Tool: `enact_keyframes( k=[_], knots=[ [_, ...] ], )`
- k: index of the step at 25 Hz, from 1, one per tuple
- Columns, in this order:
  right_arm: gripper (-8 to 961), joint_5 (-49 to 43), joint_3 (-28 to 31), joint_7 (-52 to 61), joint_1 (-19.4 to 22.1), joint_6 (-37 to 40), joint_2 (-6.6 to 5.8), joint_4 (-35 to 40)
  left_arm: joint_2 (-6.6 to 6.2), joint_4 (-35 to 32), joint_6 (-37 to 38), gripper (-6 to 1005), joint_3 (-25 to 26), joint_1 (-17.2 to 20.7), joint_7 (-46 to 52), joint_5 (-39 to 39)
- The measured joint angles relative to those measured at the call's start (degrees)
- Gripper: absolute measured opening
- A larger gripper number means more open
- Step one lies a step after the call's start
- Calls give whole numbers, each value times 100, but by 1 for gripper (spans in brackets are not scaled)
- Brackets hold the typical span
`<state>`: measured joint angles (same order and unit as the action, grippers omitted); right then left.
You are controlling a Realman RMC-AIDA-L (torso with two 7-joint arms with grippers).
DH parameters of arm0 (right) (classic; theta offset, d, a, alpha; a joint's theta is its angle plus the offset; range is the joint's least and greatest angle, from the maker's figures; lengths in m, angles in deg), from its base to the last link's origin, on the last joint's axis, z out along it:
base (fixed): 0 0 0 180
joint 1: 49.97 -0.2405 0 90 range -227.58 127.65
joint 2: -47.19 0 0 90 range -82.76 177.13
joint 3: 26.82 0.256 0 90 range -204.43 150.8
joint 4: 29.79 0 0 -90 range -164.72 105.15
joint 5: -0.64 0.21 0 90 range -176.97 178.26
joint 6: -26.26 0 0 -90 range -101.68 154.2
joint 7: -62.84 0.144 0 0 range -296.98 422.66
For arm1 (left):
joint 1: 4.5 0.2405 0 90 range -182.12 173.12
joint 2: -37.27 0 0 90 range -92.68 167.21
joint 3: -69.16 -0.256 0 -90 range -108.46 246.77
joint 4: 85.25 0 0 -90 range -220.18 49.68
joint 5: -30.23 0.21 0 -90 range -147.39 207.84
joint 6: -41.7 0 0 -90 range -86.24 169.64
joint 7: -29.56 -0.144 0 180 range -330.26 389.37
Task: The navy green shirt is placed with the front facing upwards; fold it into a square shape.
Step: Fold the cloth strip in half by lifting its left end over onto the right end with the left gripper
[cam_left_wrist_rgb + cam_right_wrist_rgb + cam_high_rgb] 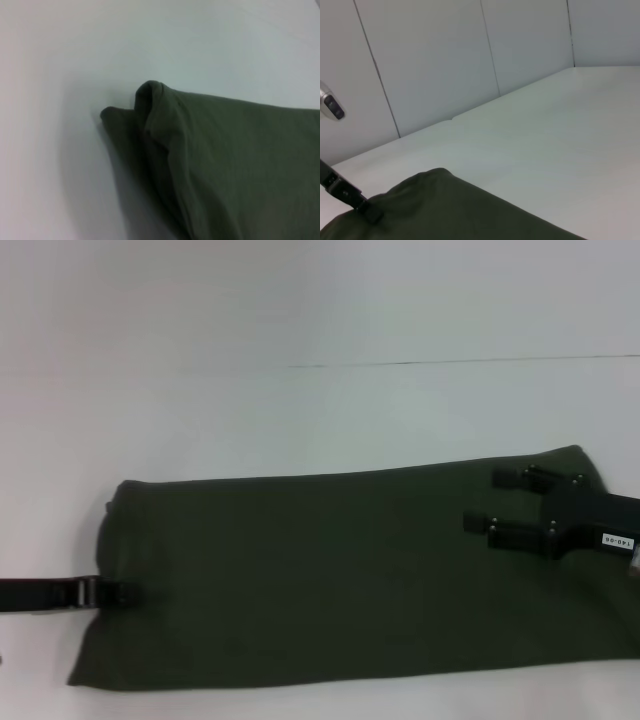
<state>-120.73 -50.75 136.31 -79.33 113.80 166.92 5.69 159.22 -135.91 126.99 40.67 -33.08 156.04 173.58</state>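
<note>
navy green shirt (340, 575) long folded band on table (300, 410) | left gripper (120, 592) fingers clenched on its edge | right gripper (490, 502) fingers spread above

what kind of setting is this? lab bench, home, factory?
Likely a lab or test cell, not a home. A plain white table holds only the navy green shirt, folded into a long band. Bare white panel walls enclose it. The left gripper and right gripper are at the shirt's ends.

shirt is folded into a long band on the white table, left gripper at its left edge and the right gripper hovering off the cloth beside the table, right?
Not quite. In the head view the right gripper is over the navy green shirt at its right end, not off the cloth. The rest holds: the shirt lies as a long band on the white table, with the left gripper at its left edge.
</note>
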Motion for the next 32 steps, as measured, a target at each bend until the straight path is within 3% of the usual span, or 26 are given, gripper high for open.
enact_keyframes(
  k=[11, 16, 27, 32],
  knots=[
    [897, 201, -12, -142, -4, -64, 5, -223, -149, -498, -151, 119, 151, 217, -101, 106],
    [897, 216, -37, -248, -43, -79, 6, -397, -160, -628, -34, 119, 262, 189, -126, -45],
    [896, 195, -275, -560, -61, -264, 15, -767, -41, -777, 1065, 118, 183, 24, -201, -1749],
    [895, 207, -256, -653, -9, -321, 15, -900, 182, -751, 1261, 112, 41, -197, -159, -1997]
  ],
)
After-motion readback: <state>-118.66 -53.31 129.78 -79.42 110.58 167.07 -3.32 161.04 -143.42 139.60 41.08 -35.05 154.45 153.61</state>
